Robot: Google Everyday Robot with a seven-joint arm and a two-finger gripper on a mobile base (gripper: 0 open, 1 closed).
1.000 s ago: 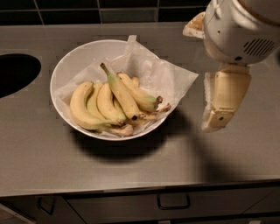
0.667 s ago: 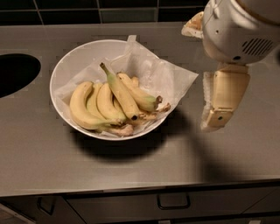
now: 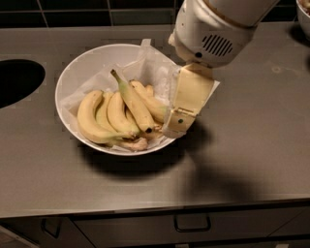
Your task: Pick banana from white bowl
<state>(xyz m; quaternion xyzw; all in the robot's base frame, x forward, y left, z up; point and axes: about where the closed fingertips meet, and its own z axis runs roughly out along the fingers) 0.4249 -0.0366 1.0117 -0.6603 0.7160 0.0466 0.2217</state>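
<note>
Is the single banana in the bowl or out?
In: banana lies atop the bunch in the white bowl; tool at right rim.

The cream-yellow gripper (image 3: pixel 175 127) hangs at the 3 o'clock rim of the white bowl (image 3: pixel 59 92). The banana (image 3: pixel 133 102) is yellow, with a greenish stem and a dark tip. The bunch (image 3: pixel 94 118) is plain yellow and the table (image 3: pixel 252 150) dull grey.

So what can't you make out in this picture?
Camera view:
- Right rim of the white bowl: covered by the pincer, hanging over it.
- Part of the bunch: under the banana lying across it.
- Dark opening in the counter: cut by the left edge.
- White object top right: cut by the corner.
</note>
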